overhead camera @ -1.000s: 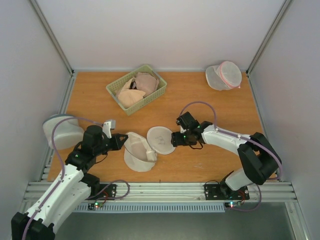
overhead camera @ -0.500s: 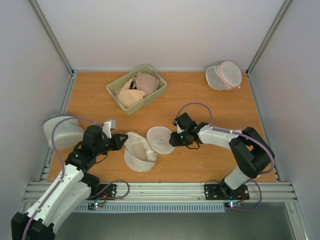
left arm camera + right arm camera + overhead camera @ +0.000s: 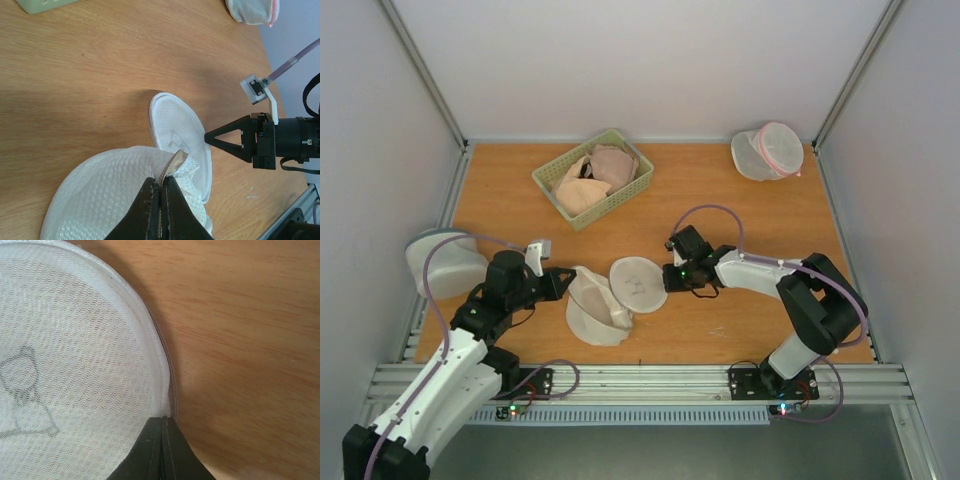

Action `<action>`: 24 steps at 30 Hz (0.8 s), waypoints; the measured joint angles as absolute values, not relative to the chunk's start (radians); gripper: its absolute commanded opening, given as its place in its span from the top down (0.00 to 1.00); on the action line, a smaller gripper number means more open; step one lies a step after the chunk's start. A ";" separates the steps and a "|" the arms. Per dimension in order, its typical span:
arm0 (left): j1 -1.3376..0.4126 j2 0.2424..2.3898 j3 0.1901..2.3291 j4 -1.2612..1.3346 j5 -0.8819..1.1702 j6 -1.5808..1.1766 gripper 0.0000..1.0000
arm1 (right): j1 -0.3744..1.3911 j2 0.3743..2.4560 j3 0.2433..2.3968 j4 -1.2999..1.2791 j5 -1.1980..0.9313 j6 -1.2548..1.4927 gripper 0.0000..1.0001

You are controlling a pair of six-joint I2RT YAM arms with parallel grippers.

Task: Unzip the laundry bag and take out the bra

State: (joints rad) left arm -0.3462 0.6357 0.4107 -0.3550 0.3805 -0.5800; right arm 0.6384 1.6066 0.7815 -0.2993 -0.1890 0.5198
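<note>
Top external | your round cream-white mesh laundry bag [image 3: 590, 320] lies on the orange-brown wooden table [image 3: 740, 335], front centre, long axis left-right | its round flap [image 3: 638, 285] lies open toward the right | left gripper [image 3: 563, 283] pinched tight on the bag's left mesh edge | right gripper [image 3: 667, 278] pinched tight on the flap's rim.

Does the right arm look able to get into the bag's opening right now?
Probably not yet: the right fingers are shut on the rim of the laundry bag's folded-back lid, which lies between them and the opening.
</note>
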 measured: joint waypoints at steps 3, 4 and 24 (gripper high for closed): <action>-0.346 0.636 0.411 -0.354 0.384 -0.580 0.99 | 0.638 1.588 0.786 -0.315 -0.162 0.508 0.99; -0.346 0.636 0.411 -0.353 0.387 -0.580 0.99 | 0.638 1.575 0.791 -0.328 -0.144 0.500 0.99; -0.395 0.868 0.499 -0.070 0.562 -0.704 1.00 | 0.638 1.328 1.078 -0.643 0.307 0.325 0.99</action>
